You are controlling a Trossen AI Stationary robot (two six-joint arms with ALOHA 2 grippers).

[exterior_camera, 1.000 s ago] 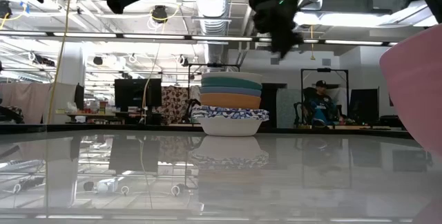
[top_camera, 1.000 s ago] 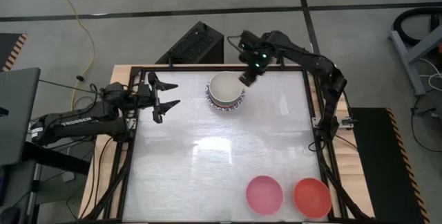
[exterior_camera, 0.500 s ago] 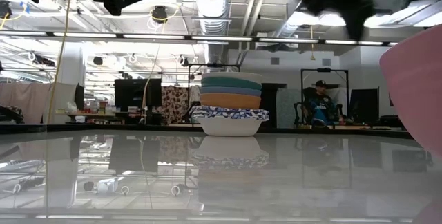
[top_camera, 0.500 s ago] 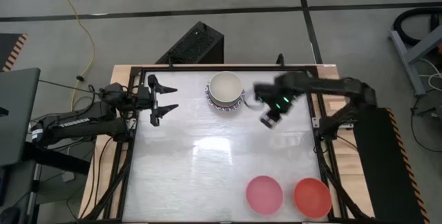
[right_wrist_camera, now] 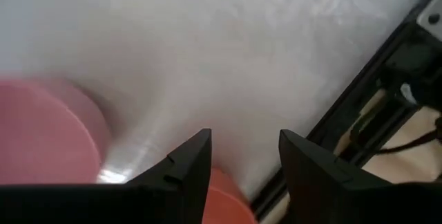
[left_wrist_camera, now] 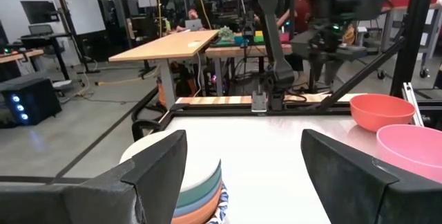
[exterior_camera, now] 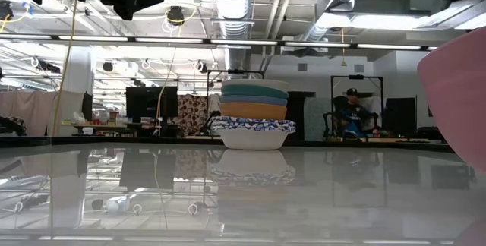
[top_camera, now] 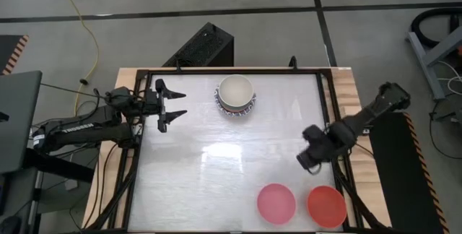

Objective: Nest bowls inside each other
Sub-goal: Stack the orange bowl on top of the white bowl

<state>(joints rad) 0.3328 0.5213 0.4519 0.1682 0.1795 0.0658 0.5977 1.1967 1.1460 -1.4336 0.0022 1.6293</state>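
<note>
A stack of nested bowls (top_camera: 235, 93), a cream one on top and a blue-patterned white one at the bottom (exterior_camera: 253, 134), stands at the table's far edge. A pink bowl (top_camera: 276, 203) and a red bowl (top_camera: 326, 206) sit apart by the near edge, at the right. My right gripper (top_camera: 310, 163) hangs open above the table, pointing down, a little farther from the near edge than these two; its wrist view shows the pink bowl (right_wrist_camera: 41, 137) and the red bowl (right_wrist_camera: 224, 196) below it. My left gripper (top_camera: 182, 100) waits open at the far left, level, facing the stack (left_wrist_camera: 186, 182).
A black frame (top_camera: 332, 129) borders the white table top. Beyond the pink bowl (left_wrist_camera: 414, 144) and red bowl (left_wrist_camera: 383, 110), the left wrist view shows my right arm (left_wrist_camera: 331, 3). A person (exterior_camera: 351, 113) sits in the room behind. Bare table lies between the stack and the two loose bowls.
My right gripper has swung from just above the stack at the far edge toward the table's right and near edge, sinking a little and rolling its wrist, and now hangs a little farther from the near edge than the pink and red bowls. The stack has kept its place.
</note>
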